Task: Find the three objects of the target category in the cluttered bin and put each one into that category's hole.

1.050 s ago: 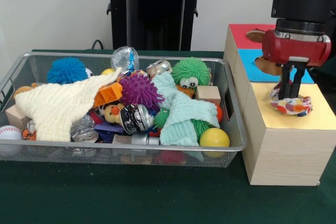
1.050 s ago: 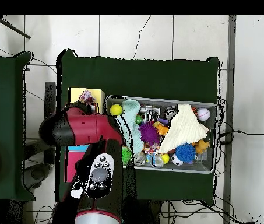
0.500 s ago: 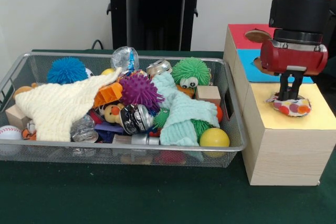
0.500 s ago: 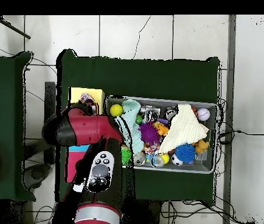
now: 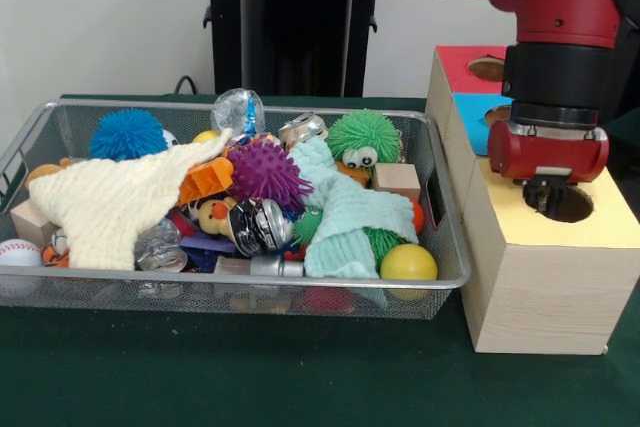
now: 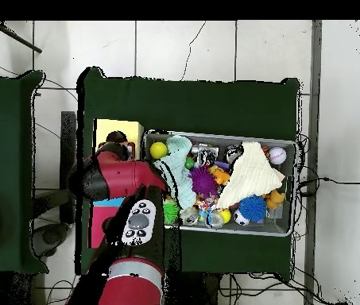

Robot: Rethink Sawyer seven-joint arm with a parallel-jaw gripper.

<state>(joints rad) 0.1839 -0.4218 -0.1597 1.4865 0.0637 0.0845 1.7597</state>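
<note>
While the pincer point(image 5: 547, 190) hangs low over the dark hole point(image 5: 560, 203) in the yellow section of the wooden box point(image 5: 545, 277), I cannot tell how its jaws stand, and nothing shows in its grip. No fabric piece lies on the yellow top; the likely remaining targets, the cream knitted cloth point(image 5: 115, 202) and the mint knitted cloth point(image 5: 345, 217), lie in the wire bin point(image 5: 445, 247) on the desk. Lifting straight up should clear the hole's rim before crossing. A grasp on a raised fold should avoid dragging the purple spiky ball point(image 5: 265, 172).
</note>
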